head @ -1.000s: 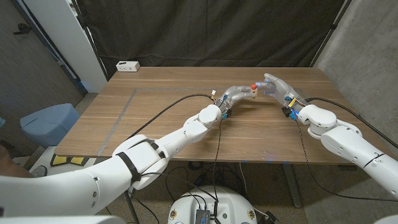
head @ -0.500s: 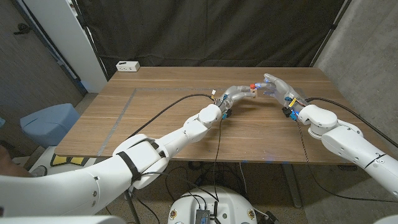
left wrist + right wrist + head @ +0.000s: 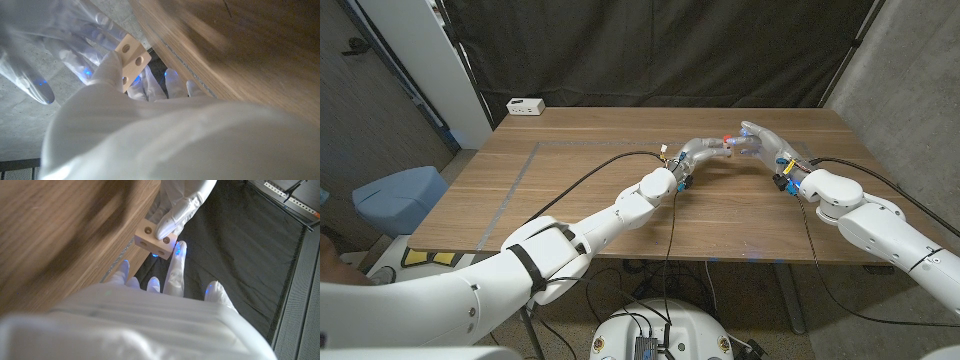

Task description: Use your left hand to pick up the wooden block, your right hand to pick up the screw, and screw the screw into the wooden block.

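Head view: the left hand (image 3: 703,150) and the right hand (image 3: 761,141) meet above the brown wooden bench (image 3: 570,190), toward its far edge at about one o'clock from the bench's middle. The left hand grips the small pale wooden block with drilled round holes (image 3: 728,147), holding it raised off the bench. A small red-headed screw (image 3: 727,138) sits at the top of the block, at twelve o'clock from it, with the right hand's fingertips (image 3: 747,131) just beside it. The right hand is not pinching the screw; its fingers are open.

In the left wrist view, the wooden block (image 3: 131,59) is clamped at the left hand's fingertips (image 3: 111,62), two holes showing on one face and a third on another. The right hand (image 3: 47,47) hangs close behind the block with its fingers spread apart.

In the right wrist view, the left hand's fingers (image 3: 172,221) press on the wooden block (image 3: 152,239) from above, and one fingertip of the right hand (image 3: 178,250) touches the block's end.

A white rectangular power strip (image 3: 526,105) lies at the bench's far left corner, at about eleven o'clock, well apart from the hands. Black cables (image 3: 595,170) trail along both arms across the bench.
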Controlling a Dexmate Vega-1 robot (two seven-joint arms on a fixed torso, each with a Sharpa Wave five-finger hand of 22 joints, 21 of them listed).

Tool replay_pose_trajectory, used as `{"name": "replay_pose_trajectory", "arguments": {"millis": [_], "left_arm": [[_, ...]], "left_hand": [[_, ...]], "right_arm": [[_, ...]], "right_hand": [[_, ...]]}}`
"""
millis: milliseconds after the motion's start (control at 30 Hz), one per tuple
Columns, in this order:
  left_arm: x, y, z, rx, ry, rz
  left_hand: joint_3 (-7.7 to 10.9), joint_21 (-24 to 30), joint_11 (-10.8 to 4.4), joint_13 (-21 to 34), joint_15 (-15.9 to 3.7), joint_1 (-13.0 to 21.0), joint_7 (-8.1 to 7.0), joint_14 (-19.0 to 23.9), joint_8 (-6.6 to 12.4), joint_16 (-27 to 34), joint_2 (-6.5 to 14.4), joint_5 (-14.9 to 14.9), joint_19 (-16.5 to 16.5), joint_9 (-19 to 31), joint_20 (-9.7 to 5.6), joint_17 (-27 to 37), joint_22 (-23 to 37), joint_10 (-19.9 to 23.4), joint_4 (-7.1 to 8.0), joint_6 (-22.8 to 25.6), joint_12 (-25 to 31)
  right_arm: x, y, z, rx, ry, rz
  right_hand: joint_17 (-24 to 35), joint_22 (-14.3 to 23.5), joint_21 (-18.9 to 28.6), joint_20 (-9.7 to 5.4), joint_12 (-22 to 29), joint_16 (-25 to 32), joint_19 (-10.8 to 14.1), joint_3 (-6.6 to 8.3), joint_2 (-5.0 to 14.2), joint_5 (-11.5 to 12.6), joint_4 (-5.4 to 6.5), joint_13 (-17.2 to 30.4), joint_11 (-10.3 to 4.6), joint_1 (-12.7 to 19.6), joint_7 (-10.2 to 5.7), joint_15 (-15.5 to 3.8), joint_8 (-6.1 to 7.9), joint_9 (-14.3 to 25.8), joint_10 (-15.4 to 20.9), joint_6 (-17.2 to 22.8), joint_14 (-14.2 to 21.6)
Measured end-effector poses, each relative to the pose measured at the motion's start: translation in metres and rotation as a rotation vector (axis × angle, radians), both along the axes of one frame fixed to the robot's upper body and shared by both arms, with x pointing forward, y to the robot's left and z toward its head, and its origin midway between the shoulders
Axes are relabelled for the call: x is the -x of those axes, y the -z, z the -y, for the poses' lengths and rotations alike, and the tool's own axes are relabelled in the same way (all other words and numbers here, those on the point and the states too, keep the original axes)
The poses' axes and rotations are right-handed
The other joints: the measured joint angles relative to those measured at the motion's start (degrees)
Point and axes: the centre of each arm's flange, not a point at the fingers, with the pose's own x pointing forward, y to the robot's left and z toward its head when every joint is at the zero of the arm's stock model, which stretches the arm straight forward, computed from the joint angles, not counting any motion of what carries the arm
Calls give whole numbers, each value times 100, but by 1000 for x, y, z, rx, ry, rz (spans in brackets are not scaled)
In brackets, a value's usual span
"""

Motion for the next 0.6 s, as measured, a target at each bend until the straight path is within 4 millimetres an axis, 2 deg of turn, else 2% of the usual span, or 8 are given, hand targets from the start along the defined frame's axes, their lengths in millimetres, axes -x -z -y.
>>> {"name": "replay_pose_trajectory", "arguments": {"millis": [200,400,600], "left_arm": [[0,0,1,-1,-2,0],[1,0,1,-2,-2,1],[1,0,2,-5,-3,2]], "left_hand": [[0,0,0,0,0,1,0,0,2,0,0,12,0,0,0,0,0,-1,0,0,0],[0,0,7,0,0,9,0,0,4,0,7,11,0,0,0,0,0,-9,0,0,0],[0,0,9,0,0,10,0,0,5,0,7,11,0,-1,0,0,0,-11,0,0,0]], "right_arm": [[1,1,2,-5,2,6],[2,1,7,-16,21,16],[5,0,12,-23,49,34]], "right_hand": [[0,0,0,0,0,0,41,0,0,0,0,0,-10,0,-20,-31,0,0,52,20,31],[1,0,0,-29,0,34,95,17,30,0,-17,1,43,30,-41,-38,0,0,103,41,85],[1,0,45,-31,0,34,195,23,30,0,-23,1,70,30,-60,-69,-90,-1,130,-91,115]]}}
